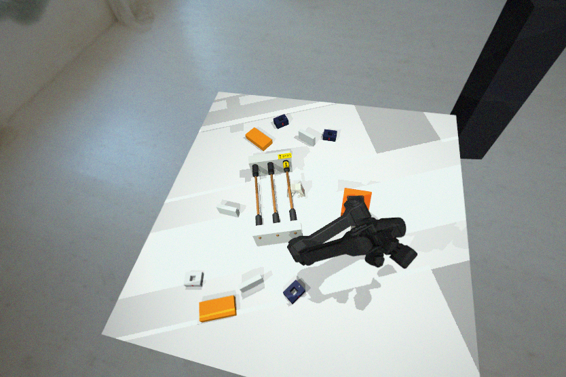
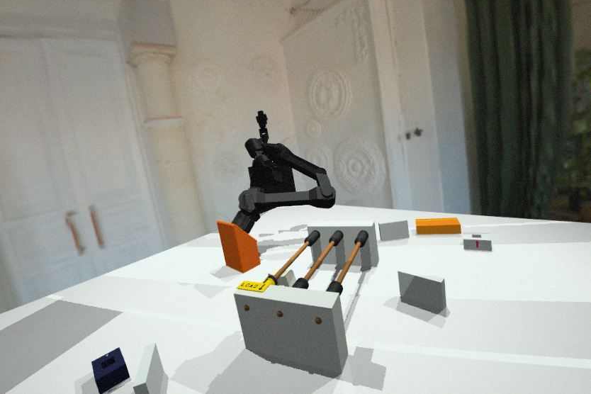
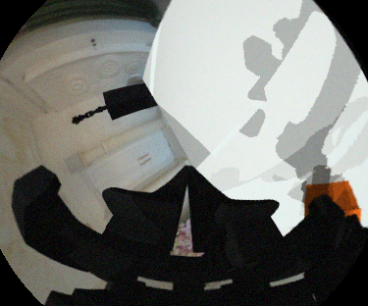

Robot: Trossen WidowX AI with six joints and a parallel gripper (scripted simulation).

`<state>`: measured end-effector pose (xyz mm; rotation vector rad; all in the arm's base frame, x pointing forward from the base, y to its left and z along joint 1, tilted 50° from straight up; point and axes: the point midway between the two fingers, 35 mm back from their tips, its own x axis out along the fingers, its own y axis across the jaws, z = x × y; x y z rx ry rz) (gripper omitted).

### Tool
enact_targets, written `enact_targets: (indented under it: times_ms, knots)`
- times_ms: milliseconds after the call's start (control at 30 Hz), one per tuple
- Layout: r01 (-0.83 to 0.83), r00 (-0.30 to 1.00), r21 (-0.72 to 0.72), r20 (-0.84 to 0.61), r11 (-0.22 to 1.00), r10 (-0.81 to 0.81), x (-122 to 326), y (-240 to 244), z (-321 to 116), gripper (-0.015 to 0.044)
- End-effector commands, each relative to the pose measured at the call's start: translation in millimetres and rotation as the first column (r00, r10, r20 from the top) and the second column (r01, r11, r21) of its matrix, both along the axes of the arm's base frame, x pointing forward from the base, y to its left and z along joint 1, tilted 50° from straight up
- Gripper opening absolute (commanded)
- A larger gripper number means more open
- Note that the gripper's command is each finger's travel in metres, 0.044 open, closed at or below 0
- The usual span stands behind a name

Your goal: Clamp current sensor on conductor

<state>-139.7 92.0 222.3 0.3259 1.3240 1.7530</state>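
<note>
While the arm folds back over the counter, its claw is pressed together, empty, up in the air and well apart from the pale open sensor. And there's the star of the show, down on the counter right beside the LOAD conductor, not clamped round it! Which way its arrow points, these views can't tell us. That conductor is the outermost of three copper-coloured rods, on the side nearer the orange wedge, and all three run between two pale end blocks. The yellow LOAD marker sits on top of one block, with a yellow collar and black arrow on the rod's end just beside it. Out in the field, a white closed sensor shows a red mark, near an orange block. A navy sensor lies on that same side of the rods, and two more navy ones are beyond the LOAD-marked block, close to another orange block. Three thin grey plates stand scattered around the rods, and the orange wedge stands close by the foot of the arm!
</note>
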Motion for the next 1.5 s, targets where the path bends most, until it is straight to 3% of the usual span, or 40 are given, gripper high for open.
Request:
enact_targets:
  times_ms: [0,267,533,767,967,1167,1333,1467]
  knots:
    - [-0.011,1.0,0.0,0.003,1.0,0.011,-1.3,-1.5,-0.2,0.0026]
    - [-0.487,0.866,-0.004,0.128,0.873,0.483,-42.2,-81.3,-4.8,0.0236]
    - [-0.884,0.458,0.01,0.221,0.467,0.861,-40.0,-186.0,-4.4,0.044]
    - [-0.998,-0.019,0.051,0.285,-0.035,0.958,6.6,-271.4,1.2,0.044]
    - [-0.878,-0.408,0.111,0.335,-0.466,0.849,75.7,-325.0,9.7,0.044]
    - [-0.575,-0.701,0.195,0.382,-0.794,0.602,162.9,-350.9,21.7,0.044]
    - [-0.233,-0.839,0.281,0.426,-0.931,0.339,241.1,-346.6,34.1,0.044]
    - [0.058,-0.878,0.361,0.462,-0.931,0.125,301.2,-325.5,45.8,0.044]
